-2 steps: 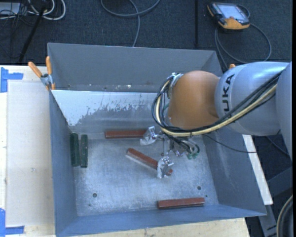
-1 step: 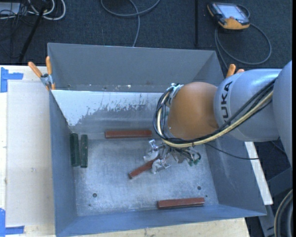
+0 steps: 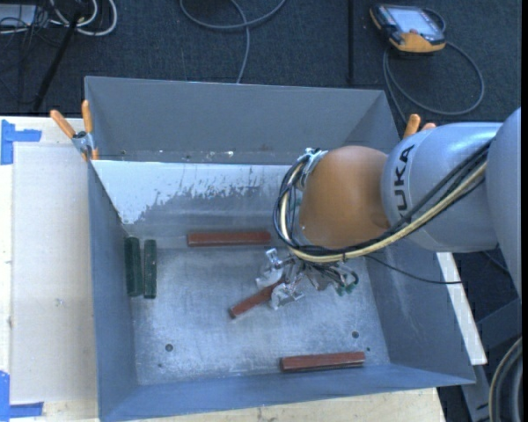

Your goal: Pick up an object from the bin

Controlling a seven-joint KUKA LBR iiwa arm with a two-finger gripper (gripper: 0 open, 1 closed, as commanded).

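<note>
Your gripper [image 3: 282,290] sits low at the right end of a short brown stick [image 3: 249,306] near the middle of the bin [image 3: 238,130]; you cannot tell whether it grips.

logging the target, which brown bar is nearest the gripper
The tilted brown bar mid-bin, its right end at the gripper. The other two lie apart from it: the back bar near the far wall, the front bar by the near wall.

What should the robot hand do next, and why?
Probably slide a little along the short reddish-brown flat stick toward its middle. The hand sits at the stick's right end in mid-bin, and a pickup from there might tip it.
</note>
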